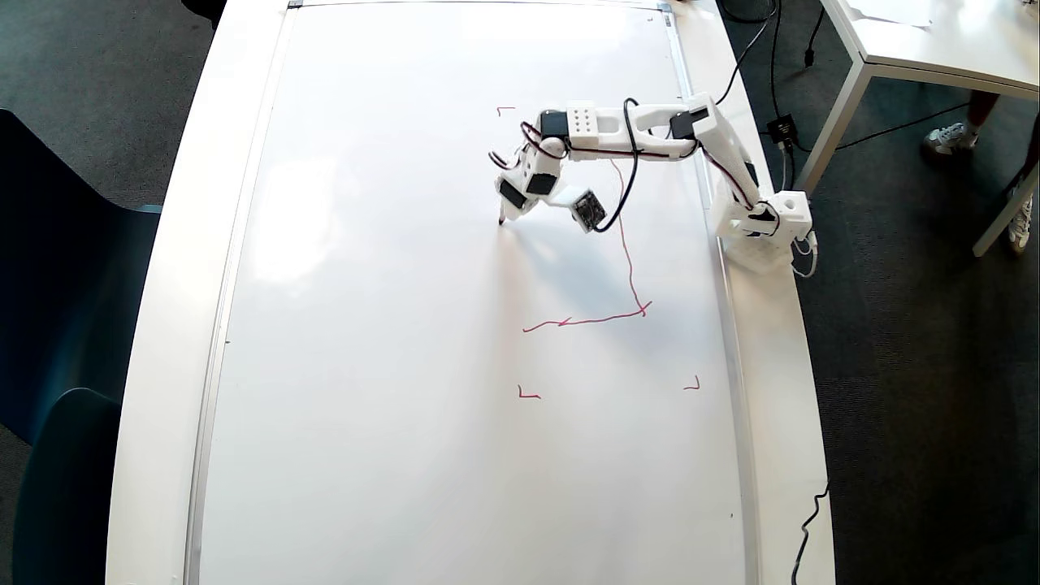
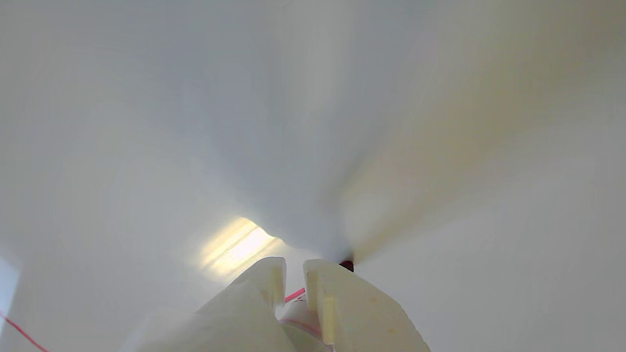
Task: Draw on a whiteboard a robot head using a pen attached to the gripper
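white 3D-printed claw gripper [image 1: 507, 213]: fingers nearly together, pen strapped alongside | slim red-tipped pen [image 2: 346, 265]: tip down on glossy silver-framed whiteboard [image 1: 390, 325], angled to mark | red robot head outline [image 1: 626, 268]: three sides drawn, fourth under way

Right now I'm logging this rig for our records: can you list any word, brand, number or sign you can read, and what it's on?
None: no readable text in either view.
The whiteboard carries only red pen strokes and small corner marks.
The arm and gripper show no legible label.
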Action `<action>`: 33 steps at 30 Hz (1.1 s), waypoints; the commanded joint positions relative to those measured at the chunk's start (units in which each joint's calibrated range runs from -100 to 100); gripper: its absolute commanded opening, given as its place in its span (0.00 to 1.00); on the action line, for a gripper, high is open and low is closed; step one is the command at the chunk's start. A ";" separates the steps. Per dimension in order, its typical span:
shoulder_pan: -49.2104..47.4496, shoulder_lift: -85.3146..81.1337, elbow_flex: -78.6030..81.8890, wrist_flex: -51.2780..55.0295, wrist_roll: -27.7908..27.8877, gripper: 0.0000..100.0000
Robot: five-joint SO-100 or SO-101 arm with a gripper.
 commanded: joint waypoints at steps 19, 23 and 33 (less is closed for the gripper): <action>-20.27 0.15 -1.72 0.55 -7.71 0.01; -22.19 0.15 -1.72 0.11 -8.89 0.01; -22.26 -0.44 -1.81 -0.15 -9.32 0.01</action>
